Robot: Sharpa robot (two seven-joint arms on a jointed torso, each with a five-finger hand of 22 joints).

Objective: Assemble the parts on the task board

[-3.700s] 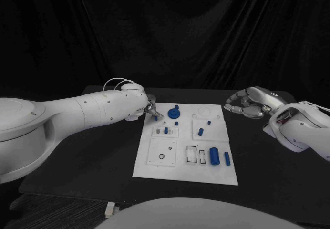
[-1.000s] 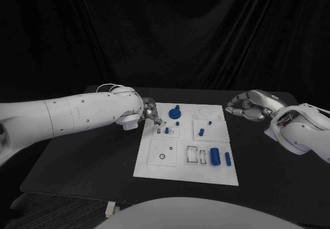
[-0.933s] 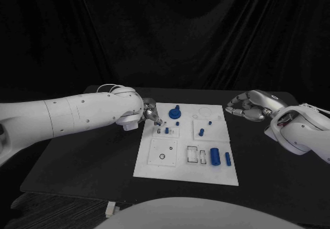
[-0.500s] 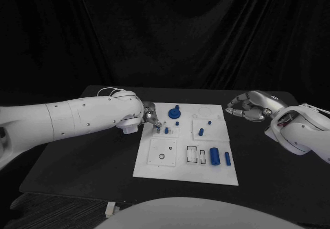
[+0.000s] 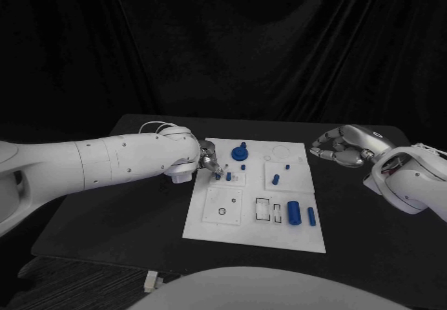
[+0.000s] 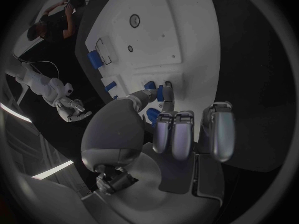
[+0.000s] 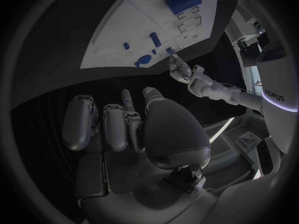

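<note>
My left robot hand (image 5: 208,161) sits over the far-left part of the white task board (image 5: 233,226), pinching a small blue peg (image 6: 160,92) between thumb and fingertip, its tip down at the board. My right robot hand (image 5: 341,146) hangs above the black tabletop (image 5: 130,194), just beside the board's far right corner, fingers curled in, holding nothing.

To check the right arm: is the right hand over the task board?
No, the right hand hovers over the black table, beside the task board.
</note>
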